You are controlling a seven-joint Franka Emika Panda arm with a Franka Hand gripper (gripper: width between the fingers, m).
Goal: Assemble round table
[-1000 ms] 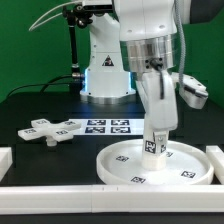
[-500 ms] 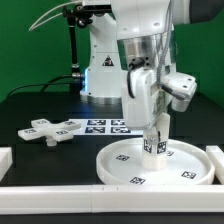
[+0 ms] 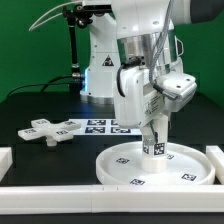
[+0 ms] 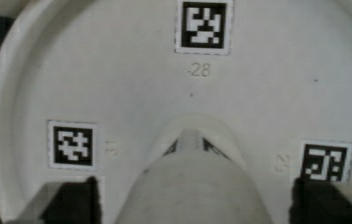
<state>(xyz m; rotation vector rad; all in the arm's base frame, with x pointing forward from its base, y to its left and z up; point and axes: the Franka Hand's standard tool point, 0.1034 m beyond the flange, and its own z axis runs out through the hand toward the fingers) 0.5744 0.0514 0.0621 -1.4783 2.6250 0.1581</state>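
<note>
The round disc (image 3: 120, 165) lies flat at the front right of the table, rim up, with small tags on it. The thick tagged cylinder leg (image 3: 156, 142) stands on the disc's middle, upright. My gripper (image 3: 152, 126) points down over the leg's upper part. In the wrist view the leg (image 4: 199, 185) runs up between the dark fingers (image 4: 70, 200) of the gripper (image 4: 196, 196), with a narrow light gap on each side, but the jaws are closed on it. The disc (image 4: 84, 70) fills that view. The cross-shaped foot (image 3: 50, 129) lies to the exterior view's left.
The marker board (image 3: 105, 125) lies flat behind the disc. White border rails run along the front (image 3: 60, 190), the left (image 3: 5, 157) and the right (image 3: 215, 155). The robot's base (image 3: 105, 70) stands at the back.
My wrist has turned about the leg's axis. The leg stays standing on the disc.
</note>
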